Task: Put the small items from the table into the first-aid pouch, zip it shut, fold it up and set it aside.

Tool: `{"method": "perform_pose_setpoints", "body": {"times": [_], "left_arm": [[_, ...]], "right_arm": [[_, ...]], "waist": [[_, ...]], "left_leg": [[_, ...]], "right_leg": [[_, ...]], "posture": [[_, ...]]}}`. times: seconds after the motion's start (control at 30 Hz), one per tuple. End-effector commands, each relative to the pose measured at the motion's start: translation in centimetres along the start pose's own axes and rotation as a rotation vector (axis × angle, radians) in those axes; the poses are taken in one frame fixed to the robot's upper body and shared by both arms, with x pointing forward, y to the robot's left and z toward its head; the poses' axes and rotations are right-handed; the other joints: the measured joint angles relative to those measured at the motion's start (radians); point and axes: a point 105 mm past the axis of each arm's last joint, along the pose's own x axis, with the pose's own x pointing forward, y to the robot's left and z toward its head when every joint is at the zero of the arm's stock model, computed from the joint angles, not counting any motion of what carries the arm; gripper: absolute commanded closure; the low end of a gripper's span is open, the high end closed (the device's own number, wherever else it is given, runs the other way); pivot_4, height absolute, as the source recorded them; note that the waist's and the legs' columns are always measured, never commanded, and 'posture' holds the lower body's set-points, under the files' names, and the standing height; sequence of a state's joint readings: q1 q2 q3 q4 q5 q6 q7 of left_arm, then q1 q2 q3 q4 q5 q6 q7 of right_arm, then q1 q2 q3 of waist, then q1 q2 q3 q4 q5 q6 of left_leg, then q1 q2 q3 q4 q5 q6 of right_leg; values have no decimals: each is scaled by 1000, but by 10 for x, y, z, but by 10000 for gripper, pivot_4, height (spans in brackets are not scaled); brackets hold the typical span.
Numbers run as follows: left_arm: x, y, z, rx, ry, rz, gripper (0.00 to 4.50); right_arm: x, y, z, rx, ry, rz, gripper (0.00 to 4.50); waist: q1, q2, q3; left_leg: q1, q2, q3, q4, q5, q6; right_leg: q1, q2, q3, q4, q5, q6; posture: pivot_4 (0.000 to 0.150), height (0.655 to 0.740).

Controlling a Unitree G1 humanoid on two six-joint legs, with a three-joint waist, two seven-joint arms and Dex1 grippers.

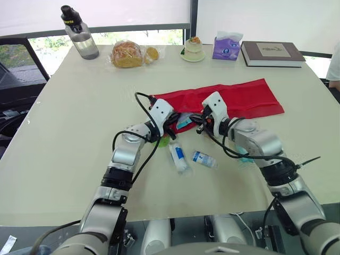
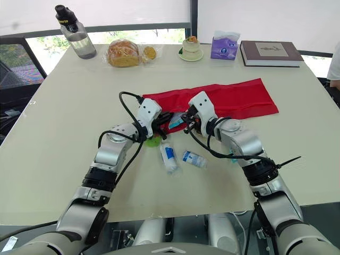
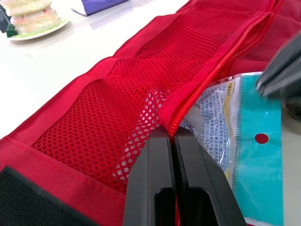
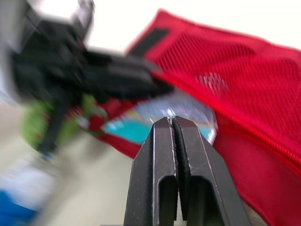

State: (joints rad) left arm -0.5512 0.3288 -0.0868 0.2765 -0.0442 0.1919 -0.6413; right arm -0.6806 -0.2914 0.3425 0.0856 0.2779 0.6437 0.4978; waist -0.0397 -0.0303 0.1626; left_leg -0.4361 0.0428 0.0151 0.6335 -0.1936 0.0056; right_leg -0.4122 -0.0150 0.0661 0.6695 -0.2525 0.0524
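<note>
The red first-aid pouch [image 1: 234, 99] lies unfolded across the table's middle, mesh pockets up. My left gripper [image 1: 172, 121] is shut on the mesh pocket's edge [image 3: 155, 117] beside the zipper, at the pouch's near-left end. My right gripper [image 1: 195, 121] faces it, shut on nothing, close to a teal-and-clear packet [image 3: 249, 141] that lies partly inside the pocket mouth. On the table in front lie a white tube with a blue label [image 1: 179, 158] and a small blue-and-white item [image 1: 204, 159]. A green item [image 1: 163, 141] peeks out under my left wrist.
Along the far edge stand a water bottle [image 1: 79, 33], bagged bread [image 1: 127, 54], a cake on a plate [image 1: 193, 49], a purple tissue pack [image 1: 227, 46] and a book [image 1: 272, 53]. A person's sleeve [image 1: 334, 64] shows at the right edge.
</note>
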Motion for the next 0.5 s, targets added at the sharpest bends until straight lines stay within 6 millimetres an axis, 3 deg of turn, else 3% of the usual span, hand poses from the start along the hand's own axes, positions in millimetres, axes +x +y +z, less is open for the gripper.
{"method": "perform_pose_setpoints", "body": {"times": [0.03, 0.27, 0.5], "left_arm": [[1, 3, 16, 20, -55, -1, 45000], [3, -5, 14, 48, -49, -25, 45000], [3, -14, 10, 61, -42, -57, 45000]], "right_arm": [[8, 1, 8, -42, -25, 9, 44051], [23, 4, 4, -49, -29, 7, 44051], [44, 3, 15, -50, -69, -35, 44051]], "waist": [[0, 0, 0], [-1, 0, 0], [-1, 0, 0]], "left_leg": [[0, 0, 0, 0, 0, 0], [0, 0, 0, 0, 0, 0], [1, 0, 0, 0, 0, 0]], "right_leg": [[0, 0, 0, 0, 0, 0], [0, 0, 0, 0, 0, 0], [0, 0, 0, 1, 0, 0]], "posture": [[1500, 7400], [1500, 7400], [1500, 7400]]}}
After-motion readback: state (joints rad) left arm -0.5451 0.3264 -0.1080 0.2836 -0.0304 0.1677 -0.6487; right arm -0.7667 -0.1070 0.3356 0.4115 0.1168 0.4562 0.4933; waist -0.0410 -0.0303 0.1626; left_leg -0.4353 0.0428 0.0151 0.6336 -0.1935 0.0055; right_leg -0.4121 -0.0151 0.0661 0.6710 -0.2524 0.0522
